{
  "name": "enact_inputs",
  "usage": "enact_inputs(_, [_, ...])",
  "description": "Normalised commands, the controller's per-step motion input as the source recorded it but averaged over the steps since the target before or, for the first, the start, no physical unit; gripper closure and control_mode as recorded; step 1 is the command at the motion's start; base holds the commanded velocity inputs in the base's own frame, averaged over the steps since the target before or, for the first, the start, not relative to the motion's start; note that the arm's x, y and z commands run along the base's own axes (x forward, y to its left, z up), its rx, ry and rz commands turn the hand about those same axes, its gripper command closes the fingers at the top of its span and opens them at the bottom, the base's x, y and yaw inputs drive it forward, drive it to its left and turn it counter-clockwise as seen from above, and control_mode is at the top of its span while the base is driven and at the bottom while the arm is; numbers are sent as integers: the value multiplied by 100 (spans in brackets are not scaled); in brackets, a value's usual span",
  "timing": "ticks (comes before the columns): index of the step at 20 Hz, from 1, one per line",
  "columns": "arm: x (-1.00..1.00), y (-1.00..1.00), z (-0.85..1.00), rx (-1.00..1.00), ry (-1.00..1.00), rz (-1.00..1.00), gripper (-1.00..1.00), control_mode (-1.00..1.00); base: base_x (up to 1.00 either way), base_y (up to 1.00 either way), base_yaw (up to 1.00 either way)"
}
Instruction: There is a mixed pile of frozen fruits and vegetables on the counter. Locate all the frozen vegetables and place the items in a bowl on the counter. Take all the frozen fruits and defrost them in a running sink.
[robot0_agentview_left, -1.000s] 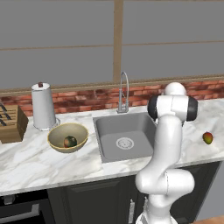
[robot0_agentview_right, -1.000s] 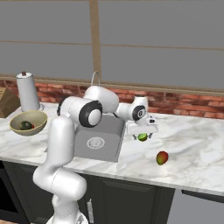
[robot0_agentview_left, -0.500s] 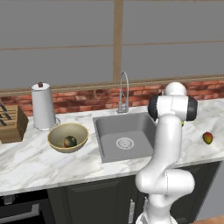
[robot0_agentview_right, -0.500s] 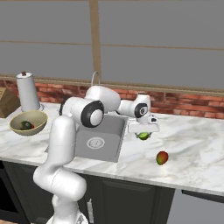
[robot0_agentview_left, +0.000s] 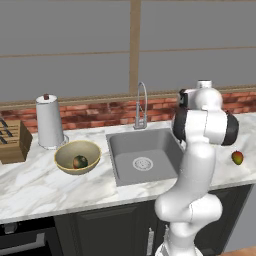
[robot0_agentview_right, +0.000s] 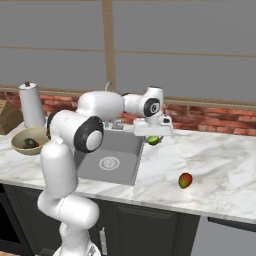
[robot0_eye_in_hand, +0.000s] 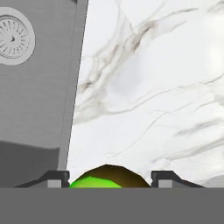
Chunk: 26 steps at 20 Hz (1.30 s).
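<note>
Fingertips (robot0_eye_in_hand: 56, 177) clamped on the bright lime-green ball (robot0_eye_in_hand: 105, 176), one dark tip to each side of it in the hand view, marble running beyond. Gripper (robot0_agentview_right: 153, 138) poised above the white marble counter (robot0_agentview_right: 220, 165) just right of the sink (robot0_agentview_right: 112, 159), the ball tucked under the hand and apparently lifted clear of the worktop. White arm folded low across the basin from the left in the right base view, elbow bulking in front of the sink's near edge. Grey steel basin with round drain (robot0_agentview_left: 142, 163) set in the middle of the worktop, thin arched faucet (robot0_agentview_left: 141, 106) behind it against the brick strip. Red-yellow-green oval fruit (robot0_agentview_right: 185, 180) lying alone on the marble further right and nearer than the hand, well apart from it. Tan-yellow bowl (robot0_agentview_left: 66, 152) left of the sink, holding the dark green lump (robot0_agentview_left: 79, 162) with a touch of red beside it. Paper towel roll (robot0_agentview_left: 50, 121) upright behind the bowl, knife block (robot0_agentview_left: 11, 141) at the far left edge.
</note>
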Motion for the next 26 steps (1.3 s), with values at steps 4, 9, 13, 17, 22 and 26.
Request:
enact_inputs(4, [-39, 100, 54, 0, -14, 0, 100, -100, 0, 0, 0])
enact_inputs(9, [-71, 100, 29, -3, -19, 2, 100, -100, 0, 0, 0])
enact_inputs(13, [-83, 100, 4, -6, -17, 8, 100, -100, 0, 0, 0])
enact_inputs(17, [-35, 100, -3, -5, -10, 3, 100, -100, 0, 0, 0])
enact_inputs(22, [13, 44, -26, -3, 0, 0, 100, -100, 0, 0, 0])
enact_inputs(26, [38, 36, -43, 0, 0, 0, 100, -100, 0, 0, 0])
